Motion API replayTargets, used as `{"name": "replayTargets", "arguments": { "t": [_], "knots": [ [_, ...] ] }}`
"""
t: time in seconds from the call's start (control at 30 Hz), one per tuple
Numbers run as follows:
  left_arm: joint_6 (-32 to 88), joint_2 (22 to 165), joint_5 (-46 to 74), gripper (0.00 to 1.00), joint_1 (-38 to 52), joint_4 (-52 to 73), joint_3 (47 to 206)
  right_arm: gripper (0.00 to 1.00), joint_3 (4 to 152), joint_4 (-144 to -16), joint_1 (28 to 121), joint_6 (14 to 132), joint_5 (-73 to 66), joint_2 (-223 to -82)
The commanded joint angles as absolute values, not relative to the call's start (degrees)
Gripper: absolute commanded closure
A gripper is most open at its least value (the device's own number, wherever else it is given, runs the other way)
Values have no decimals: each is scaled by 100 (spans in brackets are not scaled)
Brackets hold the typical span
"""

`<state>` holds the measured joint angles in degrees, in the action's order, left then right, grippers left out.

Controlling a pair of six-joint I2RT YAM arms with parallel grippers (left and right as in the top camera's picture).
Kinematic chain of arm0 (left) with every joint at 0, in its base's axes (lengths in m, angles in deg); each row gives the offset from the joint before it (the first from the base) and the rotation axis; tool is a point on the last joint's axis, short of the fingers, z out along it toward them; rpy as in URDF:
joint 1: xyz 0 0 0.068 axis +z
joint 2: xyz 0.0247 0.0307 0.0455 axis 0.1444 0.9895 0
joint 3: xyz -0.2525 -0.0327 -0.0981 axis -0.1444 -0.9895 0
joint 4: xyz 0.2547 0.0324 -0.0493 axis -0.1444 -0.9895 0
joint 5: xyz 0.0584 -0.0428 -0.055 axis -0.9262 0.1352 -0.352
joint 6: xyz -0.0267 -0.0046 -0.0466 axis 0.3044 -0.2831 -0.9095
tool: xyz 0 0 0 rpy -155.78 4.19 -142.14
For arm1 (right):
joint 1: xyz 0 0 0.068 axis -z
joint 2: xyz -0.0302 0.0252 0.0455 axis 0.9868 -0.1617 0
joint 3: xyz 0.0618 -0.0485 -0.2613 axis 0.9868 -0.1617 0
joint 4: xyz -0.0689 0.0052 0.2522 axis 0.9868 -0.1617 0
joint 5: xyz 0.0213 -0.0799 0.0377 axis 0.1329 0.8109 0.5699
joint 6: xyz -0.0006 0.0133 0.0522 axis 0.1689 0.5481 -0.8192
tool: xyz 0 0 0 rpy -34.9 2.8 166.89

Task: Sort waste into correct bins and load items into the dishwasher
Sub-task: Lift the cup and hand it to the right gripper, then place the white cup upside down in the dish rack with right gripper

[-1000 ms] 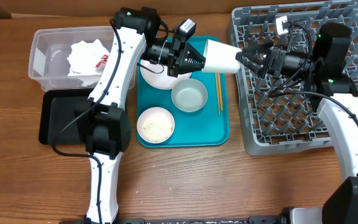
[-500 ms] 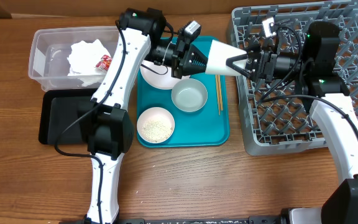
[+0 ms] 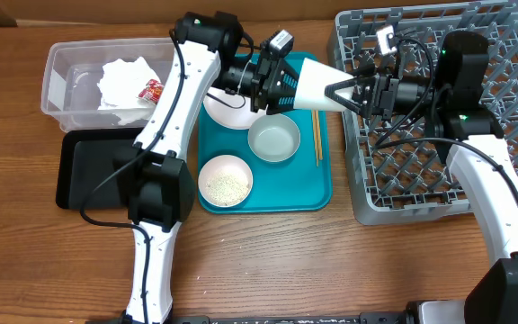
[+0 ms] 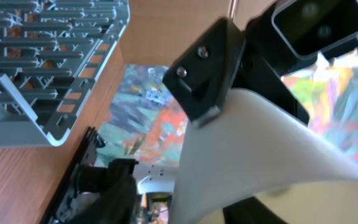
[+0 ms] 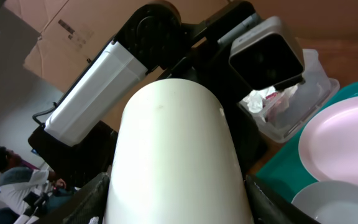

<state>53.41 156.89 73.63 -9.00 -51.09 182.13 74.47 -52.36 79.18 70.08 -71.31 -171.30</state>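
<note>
The white cup [image 3: 317,81] lies on its side in the air above the teal tray, held between both arms. My right gripper [image 3: 335,90] is shut around its narrow end; in the right wrist view the cup [image 5: 173,155] fills the space between my fingers [image 5: 176,205]. My left gripper [image 3: 286,83] is at the cup's wide rim with its fingers spread; in the left wrist view the cup wall [image 4: 260,155] stands between them [image 4: 191,205]. The grey dish rack [image 3: 439,180] is at the right. The napkin [image 3: 124,81] and the red-and-white wrapper [image 3: 149,88] lie in the clear tub [image 3: 61,85].
On the teal tray [image 3: 317,189] are the white plate [image 3: 227,112], the blue-grey bowl [image 3: 273,139], the small white bowl [image 3: 225,180] with rice, and the chopsticks [image 3: 317,135]. The black tray [image 3: 84,171] lies in front of the tub.
My right gripper moved left over the cup's narrow end and closed round it. My left gripper's fingers have spread at the rim. The cup has stayed in place.
</note>
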Motion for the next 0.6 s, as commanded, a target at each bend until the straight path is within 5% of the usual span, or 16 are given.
{"name": "replayTargets", "arguments": {
  "t": [0.0,0.23,0.57],
  "knots": [
    [5325,15499,7489,45,-935,-4967,18318,56,7580,-5214,8014,6958,-7217,-17126],
    [5126,15499,7052,37,-773,-4527,18318,57,7580,-5627,8689,6567,-6753,-17119],
    [3699,15484,4012,37,-550,-3601,18510,57,7705,-7990,8956,6617,-4764,-17018]
  ]
}}
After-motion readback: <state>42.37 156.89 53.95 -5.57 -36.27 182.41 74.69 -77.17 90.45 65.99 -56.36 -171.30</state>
